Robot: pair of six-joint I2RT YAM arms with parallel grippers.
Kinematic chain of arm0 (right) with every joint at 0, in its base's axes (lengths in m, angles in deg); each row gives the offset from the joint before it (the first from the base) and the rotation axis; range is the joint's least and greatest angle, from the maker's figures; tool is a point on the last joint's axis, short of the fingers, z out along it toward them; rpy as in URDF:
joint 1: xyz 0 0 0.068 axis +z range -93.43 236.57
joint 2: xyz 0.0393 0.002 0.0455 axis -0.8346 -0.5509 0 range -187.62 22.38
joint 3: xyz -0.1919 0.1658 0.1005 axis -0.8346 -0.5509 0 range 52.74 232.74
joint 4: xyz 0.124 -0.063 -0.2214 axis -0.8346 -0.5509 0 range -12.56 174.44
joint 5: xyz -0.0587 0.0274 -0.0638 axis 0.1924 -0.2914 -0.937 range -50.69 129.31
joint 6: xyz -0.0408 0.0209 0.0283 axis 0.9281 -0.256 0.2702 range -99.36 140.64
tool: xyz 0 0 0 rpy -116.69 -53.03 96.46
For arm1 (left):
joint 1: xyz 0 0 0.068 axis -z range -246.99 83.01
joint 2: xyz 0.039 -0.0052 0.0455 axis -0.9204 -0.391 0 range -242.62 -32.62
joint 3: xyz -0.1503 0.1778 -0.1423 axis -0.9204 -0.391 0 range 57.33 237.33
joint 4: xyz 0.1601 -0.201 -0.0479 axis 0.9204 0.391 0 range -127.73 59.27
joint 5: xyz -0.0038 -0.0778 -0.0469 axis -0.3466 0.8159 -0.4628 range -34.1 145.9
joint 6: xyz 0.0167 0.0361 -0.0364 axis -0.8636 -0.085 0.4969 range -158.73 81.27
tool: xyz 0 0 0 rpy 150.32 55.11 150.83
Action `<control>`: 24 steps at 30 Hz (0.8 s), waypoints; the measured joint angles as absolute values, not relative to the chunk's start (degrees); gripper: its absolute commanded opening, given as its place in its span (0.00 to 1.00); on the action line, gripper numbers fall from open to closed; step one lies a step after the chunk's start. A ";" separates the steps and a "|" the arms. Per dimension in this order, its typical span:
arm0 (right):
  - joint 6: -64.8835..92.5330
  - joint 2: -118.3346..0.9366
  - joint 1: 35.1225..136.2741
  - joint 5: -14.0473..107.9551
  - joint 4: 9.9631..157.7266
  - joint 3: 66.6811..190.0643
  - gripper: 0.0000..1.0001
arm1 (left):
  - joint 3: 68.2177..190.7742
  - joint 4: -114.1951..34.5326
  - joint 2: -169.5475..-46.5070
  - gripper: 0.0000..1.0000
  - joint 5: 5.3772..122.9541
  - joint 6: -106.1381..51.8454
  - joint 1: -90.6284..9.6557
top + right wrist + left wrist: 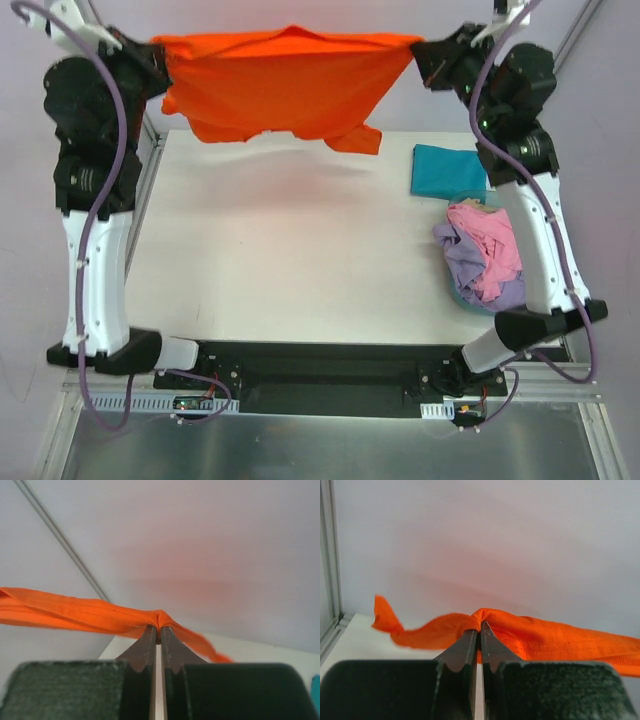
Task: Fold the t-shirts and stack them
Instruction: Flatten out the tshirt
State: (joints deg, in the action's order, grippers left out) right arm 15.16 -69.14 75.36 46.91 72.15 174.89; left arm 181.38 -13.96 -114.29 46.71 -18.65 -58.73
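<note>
The orange-red t-shirt (280, 85) hangs spread in the air above the table's far edge, stretched between both grippers. My left gripper (157, 52) is shut on its left corner; the left wrist view shows the cloth (545, 635) pinched at the tips of my left gripper (480, 626). My right gripper (420, 50) is shut on its right corner, and the right wrist view shows the hem (75, 611) pinched by my right gripper (158, 628). A folded teal t-shirt (447, 170) lies flat at the right. Pink (490, 245) and lavender (462, 262) shirts lie crumpled in a heap at the right.
The white table top (290, 250) stretches under the hanging shirt. The right arm's white link (540, 250) passes over the crumpled heap. A metal frame post (330, 555) stands at the table's far left corner.
</note>
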 measured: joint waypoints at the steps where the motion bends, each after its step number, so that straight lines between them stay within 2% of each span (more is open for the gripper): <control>1: 15.05 -66.00 75.36 47.83 73.52 169.99 0.01 | 175.74 -15.64 -110.46 0.02 46.74 -18.54 -58.73; 4: 14.40 -57.69 75.38 50.86 76.32 155.43 0.01 | 157.62 -17.85 -100.15 0.00 46.89 -17.51 -58.73; 8: 11.62 -46.04 75.44 52.44 79.99 128.24 0.01 | 129.62 -19.88 -87.54 0.02 48.07 -11.26 -58.71; 9: 10.57 -44.07 75.44 52.50 79.75 122.30 0.01 | 121.42 -20.76 -84.78 0.12 49.69 -8.71 -58.73; 10: 9.48 -42.33 75.44 52.55 79.95 116.13 0.01 | 112.33 -21.15 -81.79 0.15 51.83 -6.13 -58.82; 13: 7.30 -38.44 75.47 52.00 75.29 102.02 0.06 | 95.00 -18.88 -77.13 0.30 58.28 -1.43 -58.71; 14: 6.88 -37.56 75.49 51.52 72.76 99.30 0.09 | 90.08 -17.72 -75.47 0.31 60.51 0.28 -58.69; 15: 6.44 -36.49 75.55 50.78 69.98 96.94 0.15 | 85.62 -17.19 -73.48 0.34 63.15 2.35 -58.69; 16: 6.16 -35.51 75.60 50.21 67.93 95.48 0.19 | 82.04 -17.02 -71.38 0.50 64.55 4.08 -58.69; 17: 5.81 -34.22 75.64 49.23 65.76 94.08 0.24 | 79.06 -16.62 -69.22 0.55 66.30 5.76 -58.69; 18: 5.46 -32.71 75.73 48.39 63.38 92.94 0.47 | 76.59 -16.03 -67.21 0.62 67.89 7.25 -58.69; 19: 5.11 -31.13 75.86 47.37 61.24 92.11 0.63 | 74.89 -15.58 -65.50 0.74 69.34 8.61 -58.69; 20: 4.67 -30.22 75.90 46.73 59.82 91.79 0.83 | 74.15 -15.01 -64.48 0.99 70.38 9.35 -58.67; 22: 4.61 -28.71 75.93 45.49 56.80 91.63 0.95 | 74.08 -13.87 -62.49 0.99 72.26 10.16 -58.69; 24: 5.09 -28.16 76.12 43.98 54.05 92.00 0.97 | 75.83 -12.01 -60.91 0.99 73.12 10.70 -58.69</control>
